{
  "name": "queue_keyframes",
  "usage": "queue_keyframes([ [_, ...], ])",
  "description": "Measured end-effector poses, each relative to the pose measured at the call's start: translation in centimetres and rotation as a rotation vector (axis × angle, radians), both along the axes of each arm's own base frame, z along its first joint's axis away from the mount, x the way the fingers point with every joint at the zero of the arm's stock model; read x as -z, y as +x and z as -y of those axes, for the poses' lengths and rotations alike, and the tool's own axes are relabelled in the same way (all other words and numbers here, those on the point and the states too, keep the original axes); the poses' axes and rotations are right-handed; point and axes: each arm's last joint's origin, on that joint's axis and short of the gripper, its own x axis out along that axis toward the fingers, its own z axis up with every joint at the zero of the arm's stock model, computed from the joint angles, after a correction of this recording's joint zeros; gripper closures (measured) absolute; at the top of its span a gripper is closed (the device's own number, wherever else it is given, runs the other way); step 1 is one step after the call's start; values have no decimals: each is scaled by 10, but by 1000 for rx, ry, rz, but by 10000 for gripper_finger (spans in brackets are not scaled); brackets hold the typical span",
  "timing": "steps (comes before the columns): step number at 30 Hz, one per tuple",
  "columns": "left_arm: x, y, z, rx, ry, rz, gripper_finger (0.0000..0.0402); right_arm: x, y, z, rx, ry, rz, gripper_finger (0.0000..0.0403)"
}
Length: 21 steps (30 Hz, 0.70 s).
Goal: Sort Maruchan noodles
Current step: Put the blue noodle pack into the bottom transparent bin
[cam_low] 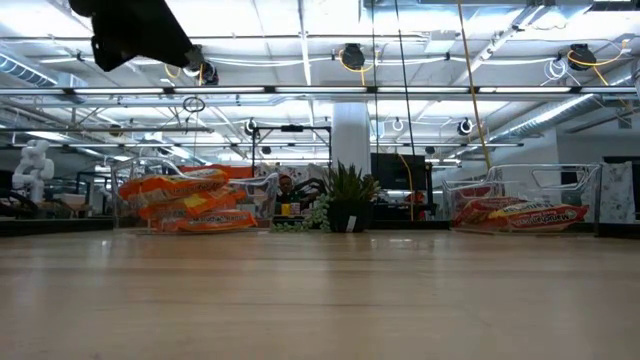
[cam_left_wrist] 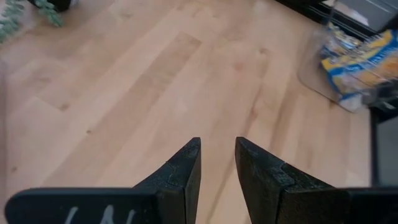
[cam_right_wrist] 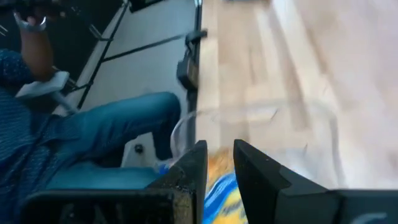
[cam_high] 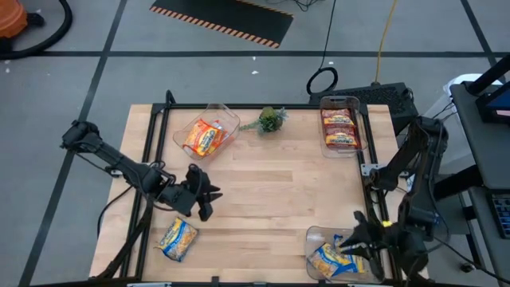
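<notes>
A yellow-and-blue noodle packet lies flat on the table near the left front. Orange packets lie in a clear bin at the back left. Red-brown packets lie in a bin at the back right. Yellow-and-blue packets lie in a bin at the front right, which also shows in the left wrist view. My left gripper hangs above bare wood right of the loose packet, its fingers nearly together and empty. My right gripper hovers over the front-right bin, its fingers nearly together, with a packet showing below the slit.
A green plant sprig stands at the back middle. The table's middle is bare wood. A seated person's leg and hand show just past the table's front right edge. Black frame rails run along the table's sides.
</notes>
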Motion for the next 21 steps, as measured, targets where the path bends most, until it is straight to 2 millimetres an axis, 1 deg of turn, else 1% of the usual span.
queue_keyframes([
  [4, 1, -5, 12, 26, -33, 3, 298, -12, 15, 14, -1, -55, 67, 328],
  [7, 8, -8, 25, 52, -47, -22, 298, -21, 26, 23, -4, -95, 132, 328],
  [11, 23, -9, 45, 126, -78, -98, 298, -34, 39, 33, -14, -157, 225, 328],
  [15, 40, -11, 61, 172, -113, -184, 298, -45, 48, 43, -17, -222, 313, 328],
  [18, 51, -12, 69, 183, -153, -257, 298, -51, 53, 48, -11, -260, 360, 328],
  [21, 58, -14, 73, 155, -191, -302, 298, -54, 57, 53, -2, -292, 382, 328],
])
